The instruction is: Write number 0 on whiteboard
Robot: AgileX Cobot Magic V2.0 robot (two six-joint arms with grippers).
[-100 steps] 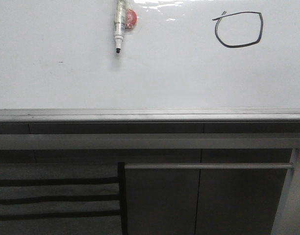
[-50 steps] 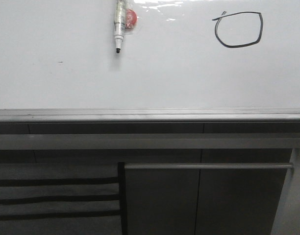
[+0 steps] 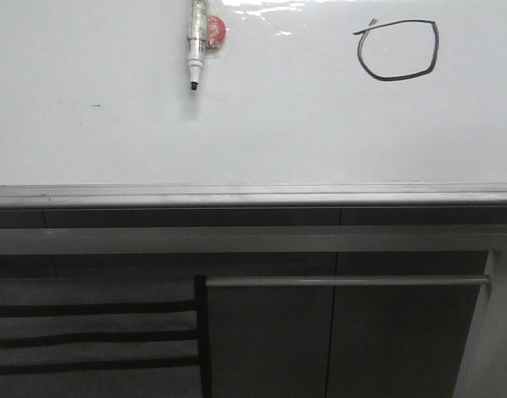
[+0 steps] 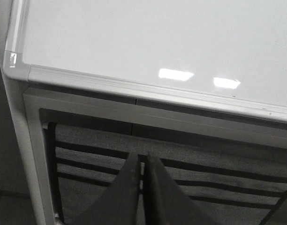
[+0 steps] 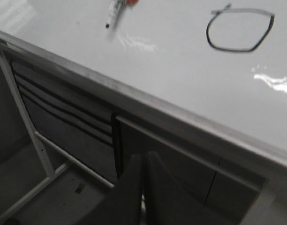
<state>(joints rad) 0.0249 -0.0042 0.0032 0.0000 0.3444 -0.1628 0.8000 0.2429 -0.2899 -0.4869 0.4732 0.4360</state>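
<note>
The whiteboard (image 3: 253, 133) fills the upper half of the front view, a glossy white panel with a grey lower rail. On its upper right is the number 0 (image 3: 398, 50), a thin black loop with a small tail, also in the right wrist view as the number 0 (image 5: 239, 29). A marker (image 3: 196, 43) lies on the board at upper left, tip down, beside a red round piece. My left gripper (image 4: 142, 157) is shut and empty below the whiteboard's corner (image 4: 134, 37). My right gripper (image 5: 142, 157) is shut and empty below the board's rail. Neither gripper shows in the front view.
Below the rail stand dark grey cabinet panels (image 3: 336, 340) with a grey bar (image 3: 345, 281) across them. A slatted grey panel (image 3: 92, 332) sits at lower left. A white frame leg (image 5: 26, 126) stands beside the cabinet in the right wrist view.
The front view has shifted slightly: the marker and the drawn loop sit a little further left in the picture than before. Nothing on the board itself has moved.
</note>
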